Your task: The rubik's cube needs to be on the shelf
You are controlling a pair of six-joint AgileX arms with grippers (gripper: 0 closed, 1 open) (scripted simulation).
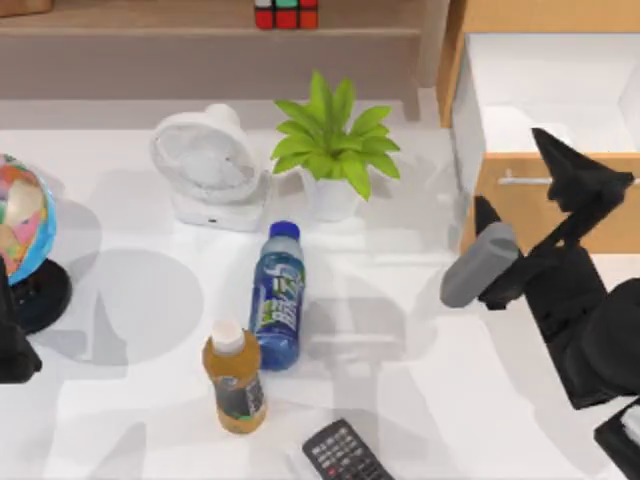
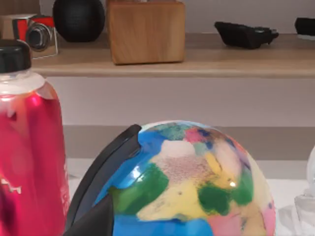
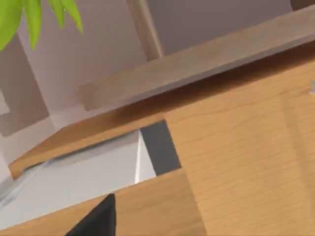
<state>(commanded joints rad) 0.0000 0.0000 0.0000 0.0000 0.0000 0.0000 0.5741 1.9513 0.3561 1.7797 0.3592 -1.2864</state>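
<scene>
Top view shows the small rubik's cube (image 1: 286, 14) of red, green and white squares on a black grid resting on the long light-brown wooden shelf (image 1: 150, 22), behind the green potted plant (image 1: 333, 150) on the white counter (image 1: 420, 300). Well to the right of the plant, the right end effector (image 1: 560, 165) hangs over the open drawer of the light-wood cabinet (image 1: 545, 195); I cannot tell its opening. Far left of the plant, the left arm (image 1: 12, 345) sits parked beside the multicoloured globe (image 1: 20, 215).
</scene>
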